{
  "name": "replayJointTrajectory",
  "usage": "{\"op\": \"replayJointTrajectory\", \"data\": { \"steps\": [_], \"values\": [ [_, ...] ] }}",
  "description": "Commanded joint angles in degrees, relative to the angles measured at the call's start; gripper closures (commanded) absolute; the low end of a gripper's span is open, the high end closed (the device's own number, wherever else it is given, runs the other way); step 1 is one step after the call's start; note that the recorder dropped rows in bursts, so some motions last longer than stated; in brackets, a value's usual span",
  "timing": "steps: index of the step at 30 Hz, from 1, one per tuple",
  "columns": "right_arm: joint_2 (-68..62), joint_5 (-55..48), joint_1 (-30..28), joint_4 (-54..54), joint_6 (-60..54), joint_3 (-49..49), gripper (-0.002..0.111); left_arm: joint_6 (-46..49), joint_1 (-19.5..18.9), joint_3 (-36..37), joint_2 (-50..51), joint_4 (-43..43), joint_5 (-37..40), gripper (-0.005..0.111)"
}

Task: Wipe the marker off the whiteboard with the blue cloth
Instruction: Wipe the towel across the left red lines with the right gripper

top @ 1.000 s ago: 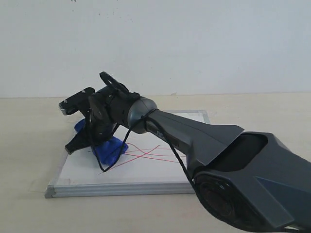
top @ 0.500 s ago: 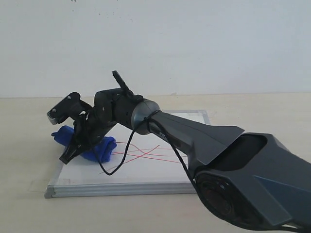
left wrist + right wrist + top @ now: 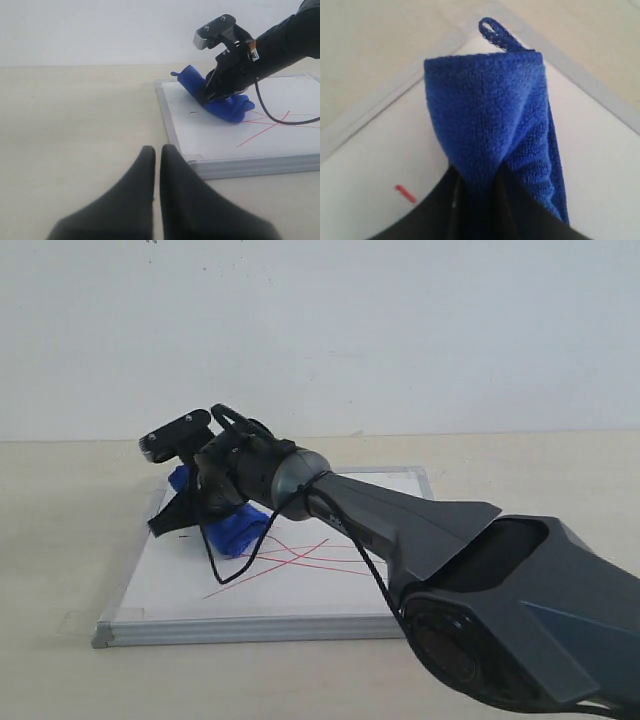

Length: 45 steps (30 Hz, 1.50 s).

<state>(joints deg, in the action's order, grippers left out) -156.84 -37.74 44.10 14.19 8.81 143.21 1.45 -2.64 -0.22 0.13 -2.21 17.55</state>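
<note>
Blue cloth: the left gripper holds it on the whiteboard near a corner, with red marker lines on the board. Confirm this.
No: the right gripper holds the blue cloth, not the left, as the right wrist view shows. The left gripper is shut and empty, off the whiteboard. The rest holds: cloth near a corner, red marker lines on the board.

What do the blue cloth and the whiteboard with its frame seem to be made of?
The blue cloth looks like soft microfibre or terry, given its fuzzy pile and stitched hem. The whiteboard is a smooth white sheet; what lies beneath is unclear. Its frame is a matte silver-grey strip, likely metal.
</note>
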Motion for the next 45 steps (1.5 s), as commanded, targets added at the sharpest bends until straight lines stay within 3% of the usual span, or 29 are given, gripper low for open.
{"op": "replayJointTrajectory", "data": {
  "steps": [1,5,7,11,13,18,20,24,28,32,36,45],
  "values": [
    [-0.41,1.91,-0.66,-5.04,-3.24,-0.32,0.108,-0.60,-0.13,0.22,-0.13,-0.12,0.04,0.103],
    [-1.50,0.02,-0.43,-32.69,-40.20,-0.32,0.108,-0.60,-0.13,0.22,-0.13,-0.12,0.04,0.103],
    [-1.69,-3.77,-0.29,-39.36,-50.32,-0.32,0.108,-0.60,-0.13,0.22,-0.13,-0.12,0.04,0.103],
    [-1.69,-7.53,-0.14,-41.42,-59.11,-0.32,0.108,-0.60,-0.13,0.22,-0.13,-0.12,0.04,0.103],
    [-1.69,-5.97,-0.43,-37.33,-55.26,-0.32,0.108,-0.60,-0.13,0.22,-0.13,-0.12,0.04,0.103],
    [-1.69,-3.84,-2.59,-9.25,-5.53,-0.32,0.108,-0.60,-0.13,0.22,-0.13,-0.12,0.04,0.103],
    [-1.69,-4.71,-3.38,-4.69,3.93,-0.32,0.108,-0.60,-0.13,0.22,-0.13,-0.12,0.04,0.103],
    [-1.69,-1.59,-3.12,-12.16,0.49,-0.32,0.108,-0.60,-0.13,0.22,-0.13,-0.12,0.04,0.103],
    [-1.69,-4.95,-1.25,-30.22,-29.14,-0.32,0.108,-0.60,-0.13,0.22,-0.13,-0.12,0.04,0.103],
    [-1.45,-11.95,-0.16,-30.57,-38.02,-0.32,0.108,-0.60,-0.13,0.22,-0.13,-0.12,0.04,0.103],
    [-1.09,-18.07,-0.40,-26.24,-33.89,-0.32,0.108,-0.60,-0.13,0.22,-0.13,-0.12,0.04,0.103],
    [-0.99,-32.22,-2.45,4.23,-6.72,-0.32,0.108,-0.60,-0.13,0.22,-0.13,-0.12,0.04,0.103]
  ]
}}
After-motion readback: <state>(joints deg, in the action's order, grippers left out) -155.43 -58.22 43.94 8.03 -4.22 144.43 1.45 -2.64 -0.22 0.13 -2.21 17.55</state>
